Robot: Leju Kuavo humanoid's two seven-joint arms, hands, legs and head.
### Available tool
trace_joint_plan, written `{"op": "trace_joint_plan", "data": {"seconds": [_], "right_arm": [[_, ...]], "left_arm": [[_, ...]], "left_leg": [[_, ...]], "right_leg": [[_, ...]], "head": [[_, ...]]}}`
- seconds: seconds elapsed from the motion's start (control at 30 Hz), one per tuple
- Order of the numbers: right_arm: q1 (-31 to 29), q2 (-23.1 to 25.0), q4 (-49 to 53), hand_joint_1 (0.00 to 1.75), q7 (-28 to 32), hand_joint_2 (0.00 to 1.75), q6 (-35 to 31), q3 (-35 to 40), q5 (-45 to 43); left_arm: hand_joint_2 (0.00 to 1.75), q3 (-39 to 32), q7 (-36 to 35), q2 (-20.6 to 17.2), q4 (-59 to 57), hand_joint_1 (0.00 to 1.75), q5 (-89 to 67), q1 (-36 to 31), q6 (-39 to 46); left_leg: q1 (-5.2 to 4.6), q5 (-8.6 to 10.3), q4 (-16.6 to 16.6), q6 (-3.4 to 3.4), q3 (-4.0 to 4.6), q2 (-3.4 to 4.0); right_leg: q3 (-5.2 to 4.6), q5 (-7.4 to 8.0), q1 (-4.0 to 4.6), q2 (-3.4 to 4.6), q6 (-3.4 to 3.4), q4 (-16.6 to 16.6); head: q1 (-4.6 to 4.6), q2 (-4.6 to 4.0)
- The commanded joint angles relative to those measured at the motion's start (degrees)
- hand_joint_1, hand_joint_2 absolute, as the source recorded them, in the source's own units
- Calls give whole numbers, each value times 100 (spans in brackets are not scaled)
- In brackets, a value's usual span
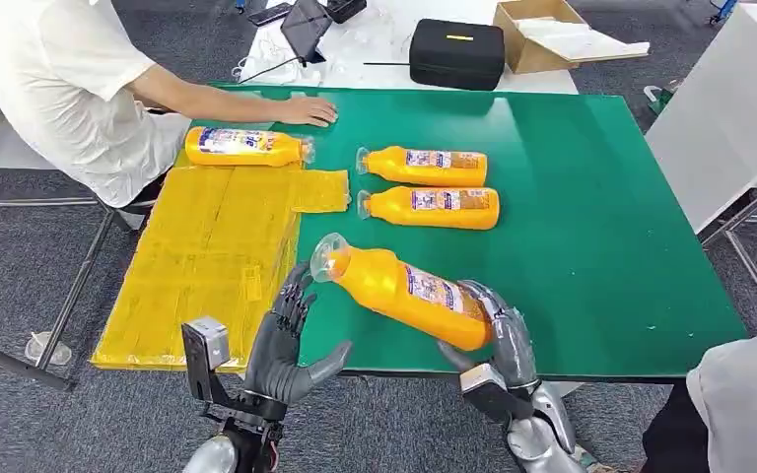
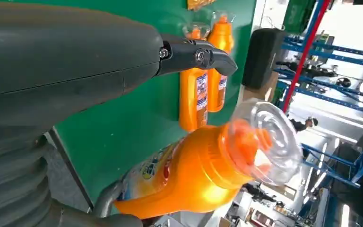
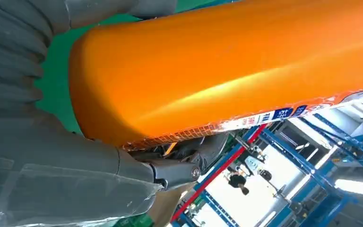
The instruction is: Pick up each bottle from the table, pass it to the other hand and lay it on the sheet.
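One bottle (image 1: 409,286) gripped by right hand (image 1: 498,330) over table edge (image 1: 513,374), left hand (image 1: 286,340) spread empty.

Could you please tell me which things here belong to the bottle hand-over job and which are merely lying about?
Job: held bottle in right hand; open left hand; two table bottles; laid bottle; yellow sheet.
Lying about: black case; cardboard box; tablet.

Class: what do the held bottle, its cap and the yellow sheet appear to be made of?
Held bottle: likely glossy orange plastic, bright highlights. Cap: clear plastic, see-through with ridged rings. Yellow sheet: seemingly thin translucent film, wrinkled and shiny; exact material uncertain.
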State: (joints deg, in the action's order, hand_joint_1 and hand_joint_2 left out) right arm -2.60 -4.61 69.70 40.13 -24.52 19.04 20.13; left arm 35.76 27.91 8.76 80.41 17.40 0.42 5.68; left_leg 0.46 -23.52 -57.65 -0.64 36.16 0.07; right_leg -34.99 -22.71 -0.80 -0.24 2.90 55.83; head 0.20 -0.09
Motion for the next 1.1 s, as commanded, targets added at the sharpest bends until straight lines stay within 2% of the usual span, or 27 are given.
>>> {"op": "trace_joint_plan", "data": {"seconds": [0.03, 0.23, 0.37, 0.53, 0.57, 0.6, 0.67, 0.83, 0.97, 1.1], "right_arm": [[-504, 264, -828, 168, -13, 175, 341, 628, 83], [-677, 352, -1047, 162, -13, 175, 256, 1280, 66], [-677, 352, -1047, 162, -13, 175, 256, 1280, 66], [-877, 435, -1102, 143, -13, 175, 86, 1688, -88], [-907, 479, -1103, 141, -13, 175, 92, 1717, -128], [-916, 487, -1078, 143, -13, 175, 114, 1739, -162], [-950, 523, -1061, 145, -13, 175, 143, 1827, -202], [-980, 573, -1072, 145, -13, 175, 183, 1937, -216], [-1000, 584, -1001, 143, -13, 175, 179, 2079, -298], [-1007, 627, -965, 141, -13, 175, 205, 2179, -405]], "left_arm": [[175, 74, 164, -44, -246, 0, 125, -446, -104], [175, 92, 213, 6, -201, 0, 245, -587, -125], [175, 92, 213, 6, -201, 0, 245, -587, -125], [175, 123, -61, 41, -388, 0, 774, -681, -474], [175, 145, -65, 35, -402, 0, 821, -689, -534], [175, 155, -71, 32, -415, 0, 835, -696, -550], [175, 177, -70, 37, -462, 0, 837, -728, -549], [175, 159, -166, 72, -565, 0, 993, -775, -610], [175, 183, -355, 71, -744, 0, 1247, -818, -793], [175, 186, -314, 71, -868, 0, 1363, -798, -872]], "left_leg": [[4, -1, 2, 2, -10, 9], [5, -2, 1, 2, -12, 9], [7, -9, 0, 3, -28, 12], [5, -4, -1, 2, -13, 12], [8, -17, -7, 4, -37, 20], [4, -5, 0, 3, -18, 15], [8, -13, -3, 4, -36, 13], [3, -2, 2, 2, -13, 10], [5, -16, -2, 2, -39, 12], [0, -3, 3, 2, -17, 6]], "right_leg": [[8, 3, 4, 9, -7, -4], [10, 1, 5, 10, -7, -2], [25, -5, 7, 12, -12, -2], [10, 0, 5, 13, -8, -1], [33, -9, 9, 22, -17, 4], [13, -1, 4, 16, -10, 0], [33, -9, 9, 14, -17, 1], [9, -1, 4, 11, -8, -1], [35, -13, 6, 13, -15, 2], [13, -4, 0, 6, -8, 1]], "head": [[2, 0], [2, 0], [2, 0], [2, 0], [2, 0], [2, 0], [2, 0], [2, 0], [2, 0], [2, 0]]}}
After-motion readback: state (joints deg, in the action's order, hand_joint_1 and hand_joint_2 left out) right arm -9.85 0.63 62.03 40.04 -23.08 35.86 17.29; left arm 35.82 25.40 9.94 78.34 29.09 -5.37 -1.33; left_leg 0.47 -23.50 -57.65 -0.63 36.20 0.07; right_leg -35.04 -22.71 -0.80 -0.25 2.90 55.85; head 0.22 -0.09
